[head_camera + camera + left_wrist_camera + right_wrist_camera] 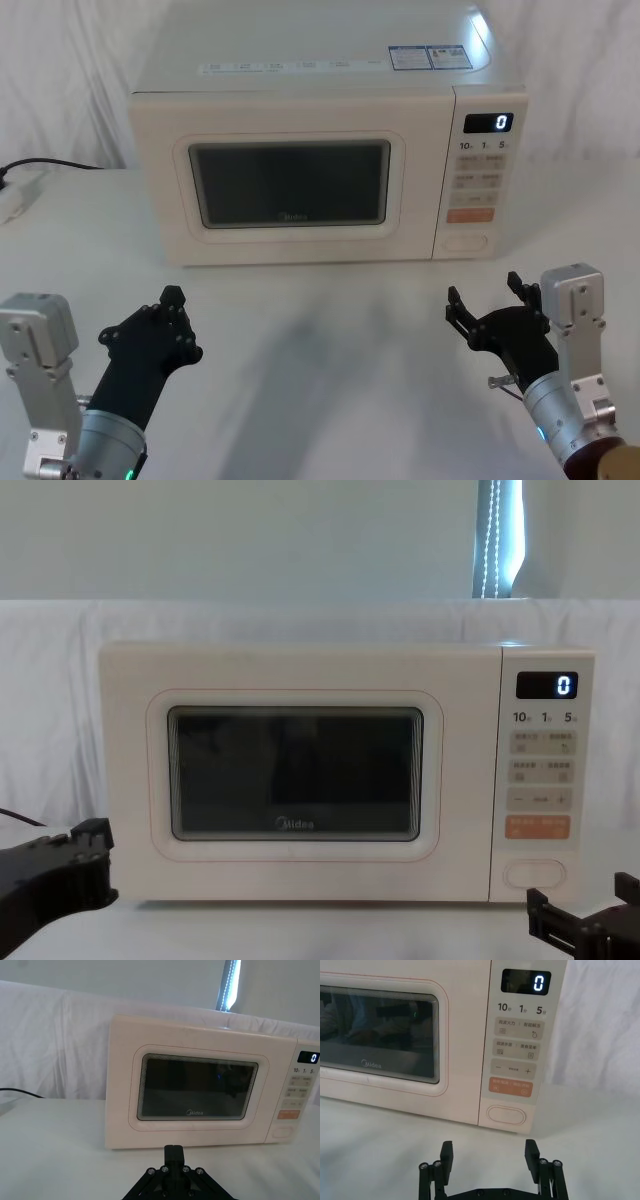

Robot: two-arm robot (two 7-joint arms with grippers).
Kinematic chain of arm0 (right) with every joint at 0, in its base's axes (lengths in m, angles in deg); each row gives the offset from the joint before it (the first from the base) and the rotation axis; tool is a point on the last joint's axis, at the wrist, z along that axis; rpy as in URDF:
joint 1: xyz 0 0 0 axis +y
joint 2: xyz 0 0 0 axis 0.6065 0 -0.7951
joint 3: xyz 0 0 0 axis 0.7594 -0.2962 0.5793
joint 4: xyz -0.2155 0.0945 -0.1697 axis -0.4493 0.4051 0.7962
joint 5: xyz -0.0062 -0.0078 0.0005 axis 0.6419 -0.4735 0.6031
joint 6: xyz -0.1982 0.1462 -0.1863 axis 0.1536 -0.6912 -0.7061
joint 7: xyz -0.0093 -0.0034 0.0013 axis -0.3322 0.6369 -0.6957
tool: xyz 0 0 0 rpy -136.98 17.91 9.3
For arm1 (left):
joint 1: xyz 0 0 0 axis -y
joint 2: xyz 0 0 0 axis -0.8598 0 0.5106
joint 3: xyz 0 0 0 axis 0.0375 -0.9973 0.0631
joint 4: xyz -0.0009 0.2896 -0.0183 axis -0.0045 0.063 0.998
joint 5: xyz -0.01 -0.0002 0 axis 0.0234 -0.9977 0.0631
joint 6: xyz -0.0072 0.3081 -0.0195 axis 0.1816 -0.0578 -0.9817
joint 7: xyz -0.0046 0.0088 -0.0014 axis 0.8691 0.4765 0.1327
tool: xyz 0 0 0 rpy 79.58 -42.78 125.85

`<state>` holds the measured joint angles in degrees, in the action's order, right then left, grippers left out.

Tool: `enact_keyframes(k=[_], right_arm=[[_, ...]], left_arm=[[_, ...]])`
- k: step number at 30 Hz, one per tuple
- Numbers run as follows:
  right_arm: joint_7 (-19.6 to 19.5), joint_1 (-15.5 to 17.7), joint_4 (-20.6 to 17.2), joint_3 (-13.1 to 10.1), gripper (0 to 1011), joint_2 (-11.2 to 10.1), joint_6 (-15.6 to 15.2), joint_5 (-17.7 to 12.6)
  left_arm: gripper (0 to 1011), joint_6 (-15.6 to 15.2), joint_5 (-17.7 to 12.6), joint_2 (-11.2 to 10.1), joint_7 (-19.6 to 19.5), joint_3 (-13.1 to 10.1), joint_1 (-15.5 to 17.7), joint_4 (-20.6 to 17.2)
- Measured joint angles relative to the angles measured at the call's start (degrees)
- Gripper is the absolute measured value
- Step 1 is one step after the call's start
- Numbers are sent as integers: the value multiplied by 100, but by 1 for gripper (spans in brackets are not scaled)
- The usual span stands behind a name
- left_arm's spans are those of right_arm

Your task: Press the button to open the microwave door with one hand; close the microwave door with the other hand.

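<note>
Right end effector [489,1152], fingers spread wide, is being held just before the button [506,1114], straight ahead; left end effector [160,330], fingers closed, is facing the closed microwave door [295,185].

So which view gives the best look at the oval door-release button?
The right wrist view: the button sits close and sharply outlined under the orange key, straight ahead of the open right claw. Chest and head views show it smaller; the left wrist view shows it near the frame edge.
</note>
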<state>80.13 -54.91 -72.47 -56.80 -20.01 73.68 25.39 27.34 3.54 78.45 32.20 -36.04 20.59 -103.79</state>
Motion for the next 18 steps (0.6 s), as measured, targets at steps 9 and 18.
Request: enact_keyframes(k=[9,18], right_arm=[[0,0,0,0,1002,0,0,0],[0,0,0,0,1002,0,-1,0]], left_arm=[[0,0,0,0,0,0,0,0],[39,0,0,0,0,0,0,0]])
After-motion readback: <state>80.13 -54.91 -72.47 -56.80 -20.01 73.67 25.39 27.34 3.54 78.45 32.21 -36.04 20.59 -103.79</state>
